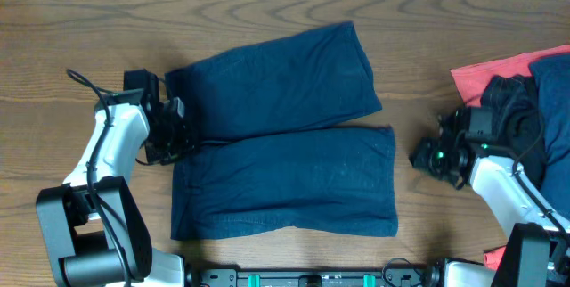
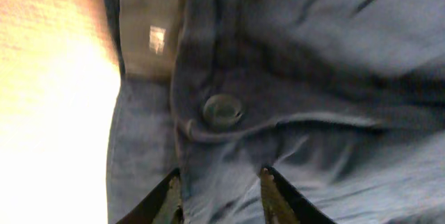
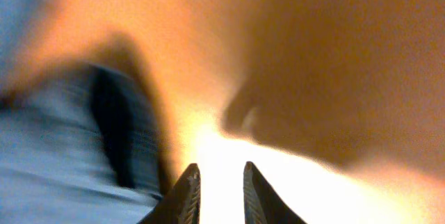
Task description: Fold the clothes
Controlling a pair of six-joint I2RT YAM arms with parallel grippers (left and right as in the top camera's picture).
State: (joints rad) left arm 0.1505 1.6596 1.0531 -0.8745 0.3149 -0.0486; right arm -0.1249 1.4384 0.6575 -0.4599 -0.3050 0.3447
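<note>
Shorts (image 1: 285, 135) mid-table, long axis left-right, waistband (image 1: 175, 200) left, legs right; left gripper (image 1: 178, 132) parted above waistband, button (image 2: 222, 109) visible only in left wrist view; right gripper (image 1: 420, 156) narrowly parted, empty, right of hems.

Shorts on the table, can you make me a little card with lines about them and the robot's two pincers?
Shorts: dark blue, spread flat on the wooden table, waistband at the picture's left, legs pointing right
Button: round, on the waistband, just ahead of the left pincer
Left pincer: at the waistband, nothing between its fingers
Right pincer: past the leg ends, over bare table, fingers slightly apart, holding nothing
Nearby: red cloth and black garment at the picture's right edge
</note>
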